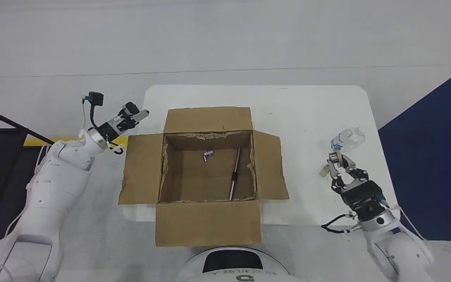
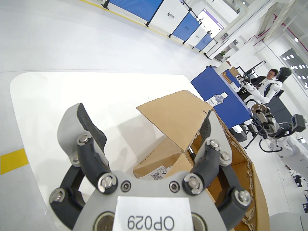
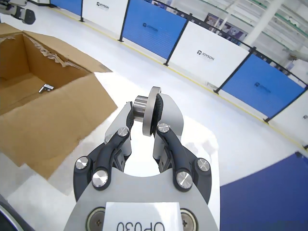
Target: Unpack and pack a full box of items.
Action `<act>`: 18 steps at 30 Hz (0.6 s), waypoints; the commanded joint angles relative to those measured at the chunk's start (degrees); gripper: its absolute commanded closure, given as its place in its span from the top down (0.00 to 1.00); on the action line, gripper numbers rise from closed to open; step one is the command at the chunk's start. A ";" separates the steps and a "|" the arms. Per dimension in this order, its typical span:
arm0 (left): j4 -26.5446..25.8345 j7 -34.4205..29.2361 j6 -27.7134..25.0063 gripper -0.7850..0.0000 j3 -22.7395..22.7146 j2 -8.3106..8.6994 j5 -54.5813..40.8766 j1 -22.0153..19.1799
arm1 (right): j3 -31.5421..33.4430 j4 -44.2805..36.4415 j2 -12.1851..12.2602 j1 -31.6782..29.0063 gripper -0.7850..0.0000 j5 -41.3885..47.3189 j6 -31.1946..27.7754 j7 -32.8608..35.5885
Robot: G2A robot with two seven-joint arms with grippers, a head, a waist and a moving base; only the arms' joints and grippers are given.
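An open cardboard box [image 1: 206, 227] stands mid-table with all flaps folded out. Inside lie a small metal bracket [image 1: 208, 154] and a thin dark rod [image 1: 235, 171]; the bracket [image 3: 45, 88] also shows in the right wrist view. My right gripper [image 1: 336, 163] is over the table to the right of the box, shut on a round metal flange part [image 3: 146, 111]. My left gripper [image 1: 136, 115] is open by the box's far left corner, holding nothing; in the left wrist view its fingertips [image 2: 84, 118] frame a box flap [image 2: 178, 118].
A clear plastic water bottle [image 1: 349, 139] lies on the white table [image 1: 303, 113] just beyond the right gripper, also seen as the bottle [image 2: 217, 99] from the left wrist. A blue partition [image 1: 423, 162] stands past the table's right edge.
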 commanded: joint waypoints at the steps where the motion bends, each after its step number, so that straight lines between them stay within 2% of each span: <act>1: 0.01 0.00 0.00 1.00 0.00 0.00 0.00 0.00 | 0.71 0.28 0.04 0.27 0.00 0.63 -0.56 0.74; 15: 0.01 0.00 0.00 1.00 0.00 0.00 0.00 0.00 | 0.71 0.28 0.04 0.27 0.00 0.63 -0.56 0.74; 18: 0.01 0.00 0.00 1.00 0.00 0.00 0.00 0.00 | 0.67 2.11 -0.04 1.73 0.00 2.33 0.32 3.63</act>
